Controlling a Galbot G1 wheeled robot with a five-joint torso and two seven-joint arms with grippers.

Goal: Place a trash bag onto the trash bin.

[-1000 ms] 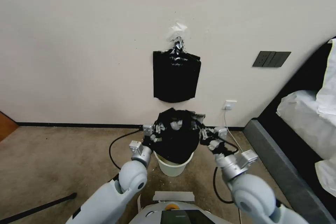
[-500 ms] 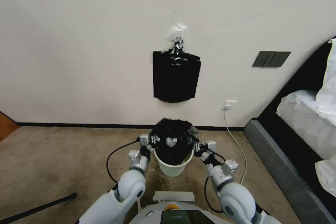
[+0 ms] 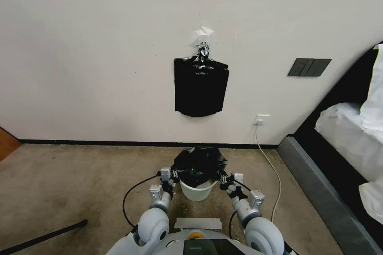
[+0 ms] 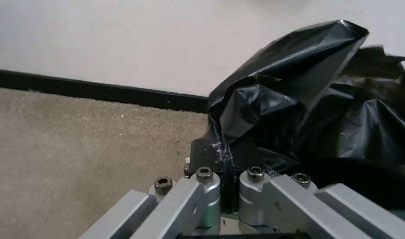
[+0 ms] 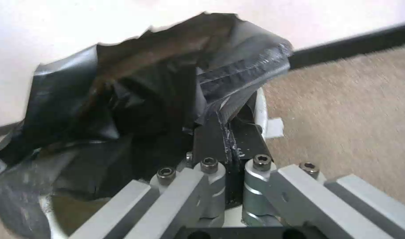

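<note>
The white trash bin (image 3: 198, 191) stands on the carpet just in front of me, near the wall. The black trash bag (image 3: 199, 162) is bunched over its mouth and hangs down inside, with the bin's front rim bare. My left gripper (image 3: 172, 175) holds the bag's left edge beside the rim, and my right gripper (image 3: 224, 178) holds its right edge. In the left wrist view the left gripper (image 4: 222, 147) pinches a fold of the bag (image 4: 308, 109). In the right wrist view the right gripper (image 5: 223, 131) is shut on the bag (image 5: 122, 99) next to the bin's white rim (image 5: 261, 109).
A flat bundle of black bags (image 3: 200, 87) hangs from a clip on the wall above the bin. A bed (image 3: 347, 147) fills the right side. A black cable (image 3: 131, 191) loops from my left gripper back to my left arm, a white cord (image 3: 275, 179) is at right. Tape strip (image 3: 198, 223) lies before my base.
Both arms have come down and drawn in towards me, lowering the bag from above the bin until it sits in and over the bin's mouth.
</note>
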